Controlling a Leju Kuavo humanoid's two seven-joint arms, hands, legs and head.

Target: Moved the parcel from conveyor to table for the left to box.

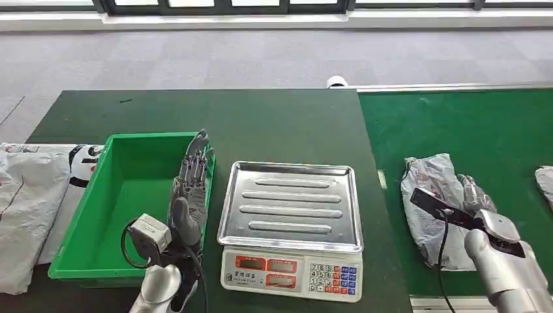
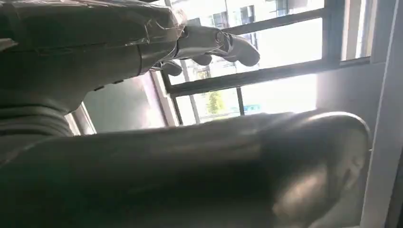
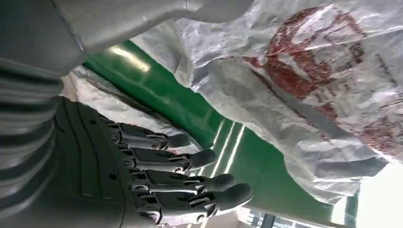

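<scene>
Three parcels point(image 1: 435, 202), one scale point(image 1: 290, 231), one green bin point(image 1: 130, 202).

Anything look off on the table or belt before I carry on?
Nothing stands out. The steel-trayed scale sits square beside the green plastic bin, and the crumpled grey plastic parcel lies intact on the green conveyor belt by the right hand.

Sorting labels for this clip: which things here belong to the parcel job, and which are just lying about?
Job:
parcel on the conveyor
right hand at the parcel
left hand, open
green box
table

Lying about:
scale
white bags left of the box
second parcel
</scene>
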